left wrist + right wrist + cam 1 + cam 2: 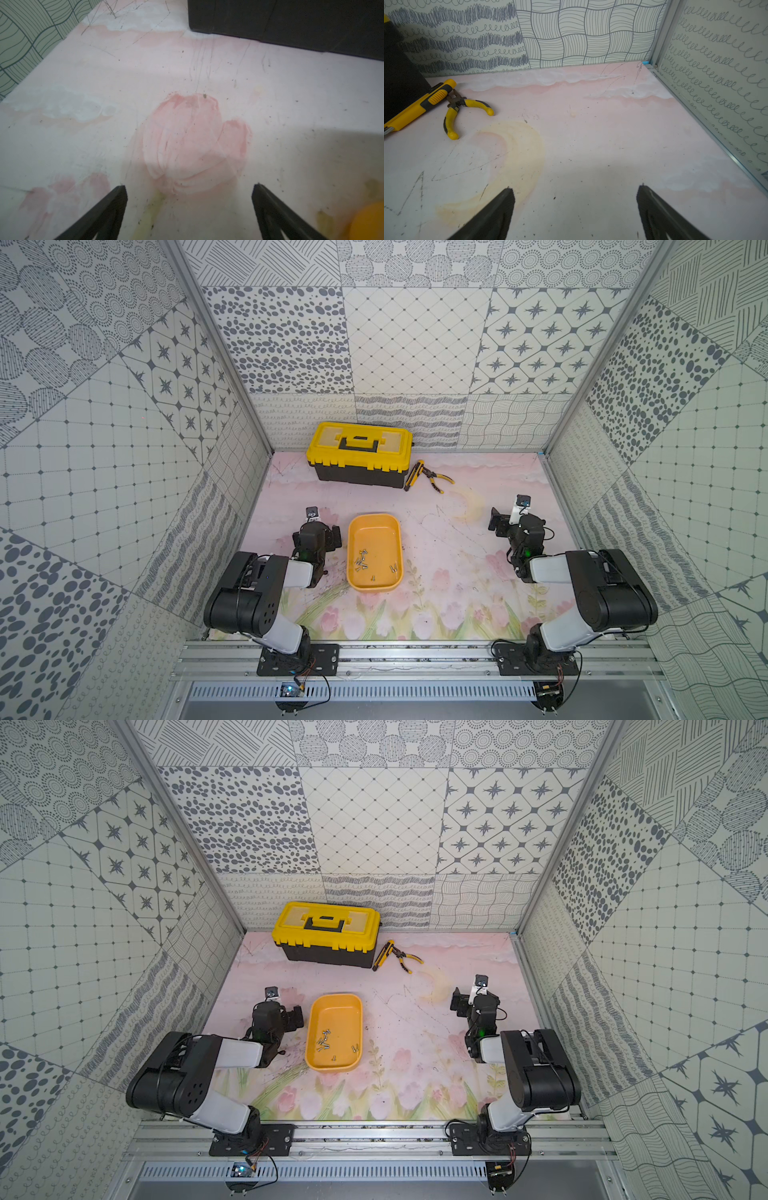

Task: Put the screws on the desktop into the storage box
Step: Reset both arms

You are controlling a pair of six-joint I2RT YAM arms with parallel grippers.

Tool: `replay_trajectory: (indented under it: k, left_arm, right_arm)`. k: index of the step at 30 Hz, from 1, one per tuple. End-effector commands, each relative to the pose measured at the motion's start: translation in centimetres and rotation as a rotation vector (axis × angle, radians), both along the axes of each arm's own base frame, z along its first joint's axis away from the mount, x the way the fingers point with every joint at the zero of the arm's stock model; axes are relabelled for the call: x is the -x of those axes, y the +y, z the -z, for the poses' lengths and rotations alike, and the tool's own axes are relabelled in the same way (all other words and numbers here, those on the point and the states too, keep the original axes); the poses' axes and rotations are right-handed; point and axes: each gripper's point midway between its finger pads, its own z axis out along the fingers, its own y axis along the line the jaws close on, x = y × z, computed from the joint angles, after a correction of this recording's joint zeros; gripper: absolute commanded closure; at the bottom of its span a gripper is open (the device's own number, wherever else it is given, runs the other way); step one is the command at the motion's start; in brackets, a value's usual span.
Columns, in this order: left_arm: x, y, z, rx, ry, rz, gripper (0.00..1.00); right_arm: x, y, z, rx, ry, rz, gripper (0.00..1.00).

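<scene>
Silver-grey screws are seen lying together inside the yellow-orange storage box, which is set on the desk between the two arms, nearer the left one. No screw can be made out on the pink surface in both top views or the wrist views, though dark specks are scattered there and something so small could be missed. The collecting step is judged finished, or nearly so. The left pincer is spread wide over a printed tulip and nothing is held. The right pincer is likewise wide and empty, beside the printed crescent moon. A check of the desk for strays is called for next. A yellow-and-black toolbox, a utility knife and pliers are laid at the back, well apart from the box, and no path is blocked by them.
</scene>
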Motion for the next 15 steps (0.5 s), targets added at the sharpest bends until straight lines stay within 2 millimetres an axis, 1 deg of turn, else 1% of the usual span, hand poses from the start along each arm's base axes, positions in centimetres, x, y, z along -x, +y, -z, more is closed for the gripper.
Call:
replay_trajectory:
  k: [1, 2, 3, 5, 15]
  left_arm:
    - [-2.09, -1.56, -3.06, 0.04, -0.13, 0.099, 0.01]
    - [-2.02, -1.59, -2.79, 0.035, -0.123, 0.103, 0.01]
    - [-2.21, -1.59, -3.17, 0.03, -0.147, 0.105, 0.01]
    - [-2.07, -1.59, -2.86, 0.038, -0.125, 0.102, 0.01]
    - [-2.11, -1.63, -2.99, 0.038, -0.132, 0.104, 0.01]
  right_arm:
    - [-0.28, 0.14, -0.59, 0.008, -0.011, -0.018, 0.03]
    - [-0.28, 0.13, -0.6, 0.008, -0.011, -0.017, 0.03]
    - [-0.28, 0.14, -0.6, 0.008, -0.011, -0.017, 0.03]
    - [-0.26, 0.13, -0.55, 0.008, -0.009, -0.017, 0.03]
    - [-0.36, 0.38, -0.58, 0.014, -0.007, -0.029, 0.03]
